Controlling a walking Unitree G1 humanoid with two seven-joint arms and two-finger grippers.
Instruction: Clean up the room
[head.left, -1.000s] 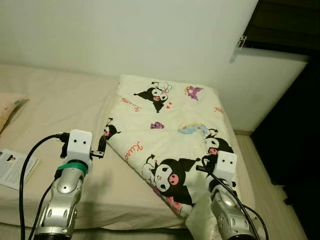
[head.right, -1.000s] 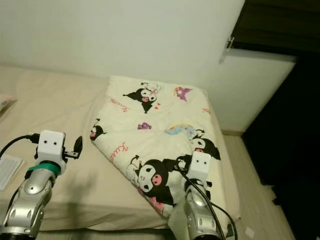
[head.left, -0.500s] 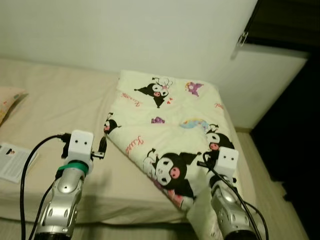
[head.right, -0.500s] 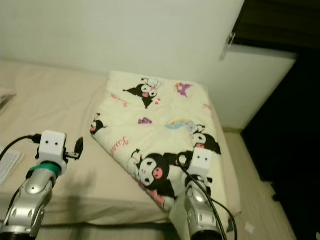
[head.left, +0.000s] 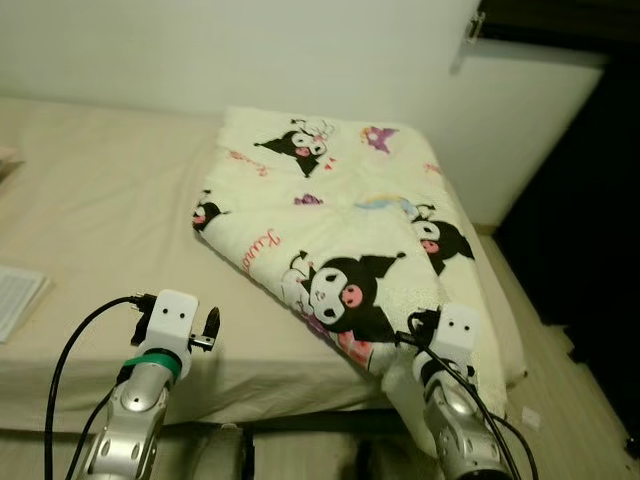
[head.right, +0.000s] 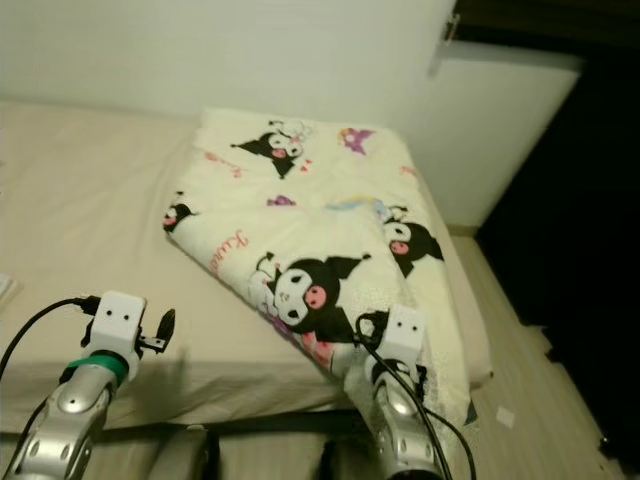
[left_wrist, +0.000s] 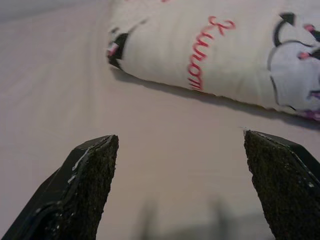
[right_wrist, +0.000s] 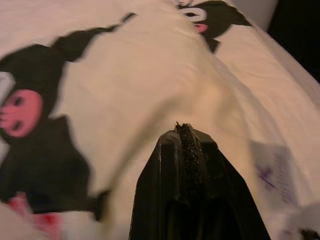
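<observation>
Right gripper (right_wrist: 186, 142), fingers pressed together, empty, over the cartoon-print blanket (head.left: 340, 230), sits at the bed's (head.left: 90, 230) near right corner. Left gripper (left_wrist: 182, 175) hovers spread wide over bare sheet beside the blanket's folded edge. Light floor (head.left: 560, 330) runs along the right.

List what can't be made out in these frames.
- Right gripper in the eye views: hidden behind its own wrist housing.
- Flat white item at the bed's left: cut off by the frame edge, unidentifiable.
- Small scrap on floor: too small.
</observation>
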